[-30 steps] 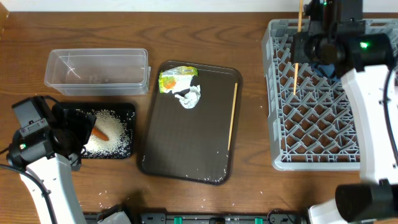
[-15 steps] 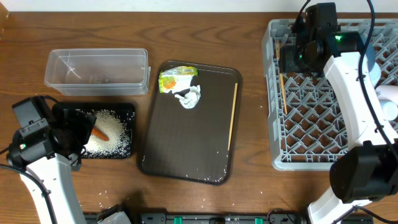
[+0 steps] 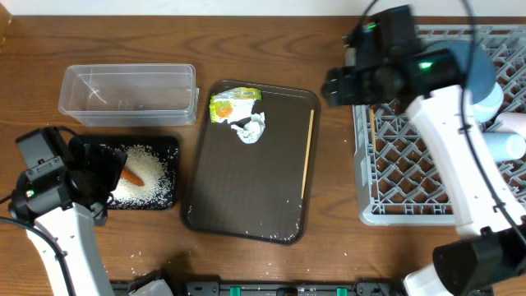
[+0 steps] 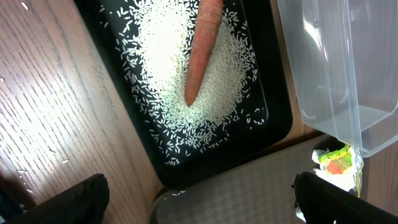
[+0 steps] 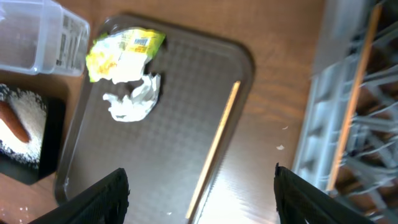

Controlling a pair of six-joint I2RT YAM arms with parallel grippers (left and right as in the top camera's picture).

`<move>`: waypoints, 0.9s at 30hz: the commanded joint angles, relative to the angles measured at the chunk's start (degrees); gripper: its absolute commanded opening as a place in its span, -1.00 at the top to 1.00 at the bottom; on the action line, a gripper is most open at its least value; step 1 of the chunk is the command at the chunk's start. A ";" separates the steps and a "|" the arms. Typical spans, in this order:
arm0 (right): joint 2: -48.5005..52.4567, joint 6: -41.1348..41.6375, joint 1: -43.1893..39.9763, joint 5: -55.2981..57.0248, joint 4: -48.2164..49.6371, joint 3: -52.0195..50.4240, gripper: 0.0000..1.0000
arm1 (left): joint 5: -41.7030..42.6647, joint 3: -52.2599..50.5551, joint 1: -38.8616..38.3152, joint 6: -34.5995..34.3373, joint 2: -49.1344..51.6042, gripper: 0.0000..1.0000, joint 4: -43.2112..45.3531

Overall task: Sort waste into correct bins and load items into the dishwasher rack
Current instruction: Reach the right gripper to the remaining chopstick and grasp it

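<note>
My right gripper (image 3: 335, 85) hangs open and empty between the grey dishwasher rack (image 3: 411, 177) and the brown serving tray (image 3: 246, 205). In the right wrist view its fingers (image 5: 99, 196) straddle one chopstick (image 5: 214, 149) lying on that tray. The other chopstick (image 3: 372, 130) lies in the rack near its left wall. A yellow-green wrapper (image 3: 233, 104) and white tissue (image 3: 249, 127) sit at the tray's far end. Rice (image 4: 186, 93) and a carrot (image 4: 202, 50) lie in the black tray (image 4: 137, 143), with my left gripper (image 3: 97, 179) open beside it.
The clear tub (image 3: 129, 90) stands behind the black tray. A dark-blue bowl (image 3: 477, 62) and a white cup (image 3: 505, 146) are in the rack's right part. Loose rice grains dot the wooden table by the black tray.
My right gripper opened and let go of the chopstick, which now lies in the rack. That arm swung left from over the rack toward the serving tray. The left arm stayed still.
</note>
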 commanded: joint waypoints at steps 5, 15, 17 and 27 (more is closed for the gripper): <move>7.26 13.11 8.81 6.49 5.95 -8.24 -0.42 | -0.94 1.16 0.24 -0.50 0.11 -0.95 -0.17; 19.30 20.33 12.02 7.96 8.24 -9.42 -0.38 | -0.94 1.16 0.24 -0.50 0.11 -0.95 -0.17; 20.85 20.81 12.02 8.96 8.15 -9.42 -0.36 | -0.94 1.16 0.24 -0.50 0.11 -0.95 -0.20; 23.37 21.51 12.52 9.90 9.46 -10.71 -0.38 | -0.94 1.16 0.24 -0.50 0.11 -0.94 -0.17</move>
